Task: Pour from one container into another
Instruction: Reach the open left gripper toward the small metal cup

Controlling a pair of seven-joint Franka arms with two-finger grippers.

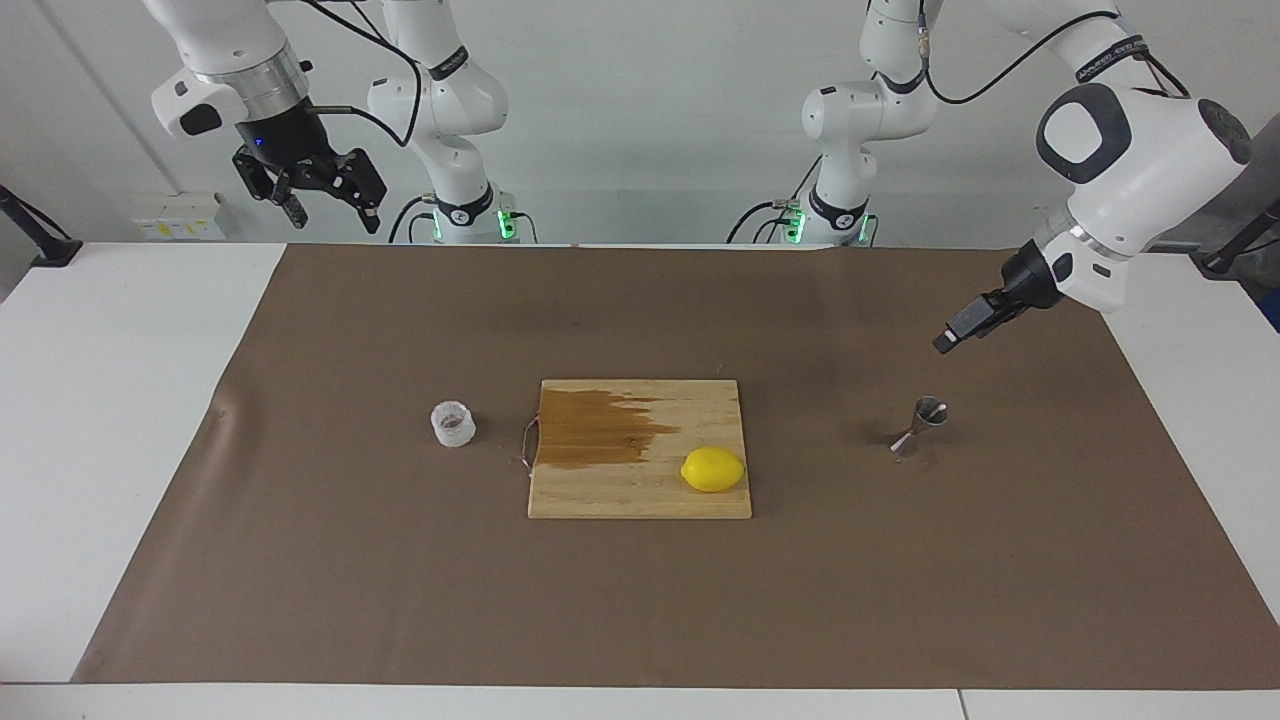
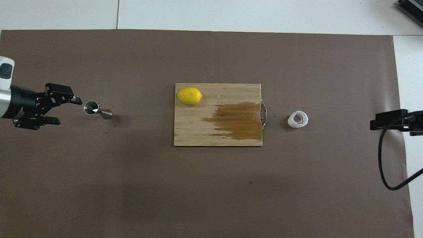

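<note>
Progress: no step of the pour is done.

Clear cup (image 1: 453, 423): stands upright on the brown mat (image 1: 300, 560) over the bench (image 1: 100, 450), toward the right arm's end, just beside the handle end of the cutting board (image 1: 640, 490). Nothing grips it.

Right claw (image 1: 325, 195): raised high near its own base, well apart from the cup, fingers spread and empty. This arm appears to wait.

Cutting board: mid-bench, bearing a dark wet stain and a lemon (image 1: 713, 469).

Steel jigger (image 1: 920, 427): stands toward the left arm's end, untouched; whether it is slightly tilted cannot be told.

Left claw (image 2: 61, 110): hangs in the air near the jigger, released, holding nothing.

Outstanding, in my judgement: grasp the jigger, carry it to the cup, tip it.
</note>
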